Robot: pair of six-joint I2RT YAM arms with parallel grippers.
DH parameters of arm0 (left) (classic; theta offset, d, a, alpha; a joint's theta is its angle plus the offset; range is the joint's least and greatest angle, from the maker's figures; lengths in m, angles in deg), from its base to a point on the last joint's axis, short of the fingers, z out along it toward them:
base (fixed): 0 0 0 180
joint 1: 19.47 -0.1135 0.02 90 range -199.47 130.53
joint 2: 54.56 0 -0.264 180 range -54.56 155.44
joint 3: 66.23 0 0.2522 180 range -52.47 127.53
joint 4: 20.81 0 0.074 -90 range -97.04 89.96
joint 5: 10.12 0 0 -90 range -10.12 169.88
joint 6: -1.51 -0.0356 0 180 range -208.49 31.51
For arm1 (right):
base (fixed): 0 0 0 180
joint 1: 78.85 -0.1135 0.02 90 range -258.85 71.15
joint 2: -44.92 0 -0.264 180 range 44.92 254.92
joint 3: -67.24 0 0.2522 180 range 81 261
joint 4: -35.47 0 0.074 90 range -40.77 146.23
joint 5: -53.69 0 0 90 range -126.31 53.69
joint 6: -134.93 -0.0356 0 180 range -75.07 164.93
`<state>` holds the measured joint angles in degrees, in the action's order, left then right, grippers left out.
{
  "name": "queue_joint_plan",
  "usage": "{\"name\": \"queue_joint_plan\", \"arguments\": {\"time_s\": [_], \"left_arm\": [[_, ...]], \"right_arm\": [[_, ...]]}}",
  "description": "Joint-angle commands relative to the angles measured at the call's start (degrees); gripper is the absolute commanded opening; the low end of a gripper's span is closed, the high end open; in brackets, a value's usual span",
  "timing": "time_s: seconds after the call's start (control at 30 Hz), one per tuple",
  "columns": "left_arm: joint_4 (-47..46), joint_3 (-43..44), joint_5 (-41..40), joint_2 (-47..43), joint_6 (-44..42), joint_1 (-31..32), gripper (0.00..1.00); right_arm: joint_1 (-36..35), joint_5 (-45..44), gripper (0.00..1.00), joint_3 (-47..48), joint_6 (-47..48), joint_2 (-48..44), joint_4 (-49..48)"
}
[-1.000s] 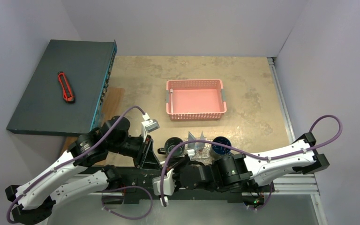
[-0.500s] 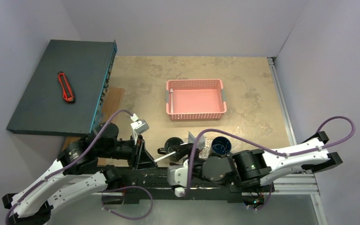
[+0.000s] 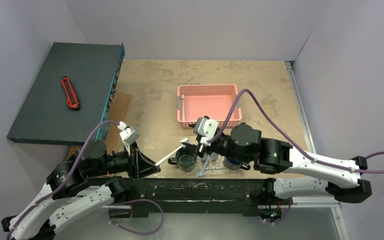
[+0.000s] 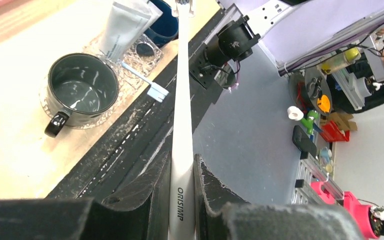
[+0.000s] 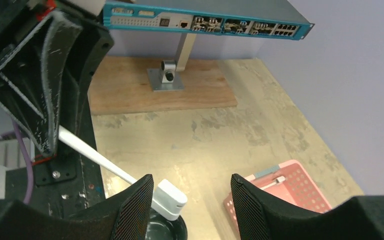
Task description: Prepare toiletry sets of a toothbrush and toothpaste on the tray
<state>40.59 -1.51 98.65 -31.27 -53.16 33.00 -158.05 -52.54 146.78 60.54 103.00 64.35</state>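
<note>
My left gripper (image 3: pixel 152 166) (image 4: pixel 182 175) is shut on the handle of a white toothbrush (image 3: pixel 172 154) (image 4: pixel 183 100). The brush slants up to the right, over the dark green mug (image 3: pixel 186 160) (image 4: pixel 82 90). Its capped head (image 5: pixel 170 199) lies between the fingers of my open right gripper (image 3: pixel 196 147) (image 5: pixel 190 200), close to the left finger. Both mugs stand on the clear bumpy tray (image 4: pixel 142 55); the blue mug (image 3: pixel 236 161) (image 4: pixel 162 25) is partly under my right arm. A silvery toothpaste tube (image 4: pixel 122 30) and a pale-blue toothbrush (image 3: pixel 203 167) (image 4: pixel 142 82) lie between the mugs.
A pink basket (image 3: pixel 209 106) (image 5: pixel 285 190) sits beyond the tray. At the far left, a dark network switch (image 3: pixel 65 90) on a wooden board (image 5: pixel 160 85) carries a red box cutter (image 3: pixel 70 92). The black arm rail (image 3: pixel 200 187) runs just in front of the tray.
My right arm has swung from the near rail up over the mugs, and its gripper has opened. My left arm has drawn back to the left with the white toothbrush.
</note>
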Motion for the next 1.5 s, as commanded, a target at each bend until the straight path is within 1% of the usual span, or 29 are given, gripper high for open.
{"name": "queue_joint_plan", "arguments": {"time_s": [0.0, 0.1, 0.2, 0.27, 0.37, 0.53, 0.63, 0.77, 1.0, 1.2, 1.33, 1.47], "left_arm": [[-2.8, 0.0, -3.3, -2.4, -0.4, -0.2, 0.0], [-3.0, 0.0, -4.0, -3.6, -0.2, -0.2, 0.0], [-3.9, -0.2, -4.2, -4.6, -0.3, -0.2, 0.0], [-4.9, -0.5, -4.0, -5.5, 0.0, -0.1, 0.0], [-6.3, -0.5, -4.0, -6.7, 0.2, -0.2, 0.0], [-8.4, -0.3, -2.5, -7.1, 0.5, -0.2, 0.0], [-10.4, -0.4, -0.8, -7.1, 0.6, -0.1, 0.0], [-12.9, -0.2, 1.1, -7.1, 0.5, -0.1, 0.0], [-16.2, -0.2, 4.6, -5.8, 0.1, -0.2, 0.0], [-17.3, 0.3, 7.9, -3.0, -0.5, -0.2, 0.0], [-17.0, 0.6, 8.8, -1.2, -1.0, -0.2, 0.0], [-16.9, 0.6, 8.4, -1.1, -1.5, -0.1, 0.0]], "right_arm": [[7.0, 11.8, 0.6, 2.2, -7.7, -1.7, -5.7], [12.2, 18.5, 0.6, 1.0, -7.7, -2.5, -8.5], [20.0, 30.3, 0.6, -2.0, -7.7, -3.9, -14.2], [24.9, 39.0, 0.63, -5.0, -28.6, -5.2, -20.0], [29.7, 47.0, 0.64, -8.5, -36.4, -5.9, -27.0], [31.9, 54.7, 0.64, -11.6, -44.4, -4.7, -36.0], [32.1, 57.2, 0.63, -13.2, -48.5, -4.2, -40.5], [32.1, 59.8, 0.63, -14.4, -52.1, -3.3, -44.2], [32.1, 61.0, 0.63, -14.6, -53.1, -2.3, -44.7], [32.0, 63.8, 0.62, -14.3, -55.0, -1.1, -47.2], [32.1, 64.4, 0.59, -13.8, -56.0, -0.4, -47.6], [32.0, 64.7, 0.55, -13.0, -55.3, 0.0, -45.7]]}}
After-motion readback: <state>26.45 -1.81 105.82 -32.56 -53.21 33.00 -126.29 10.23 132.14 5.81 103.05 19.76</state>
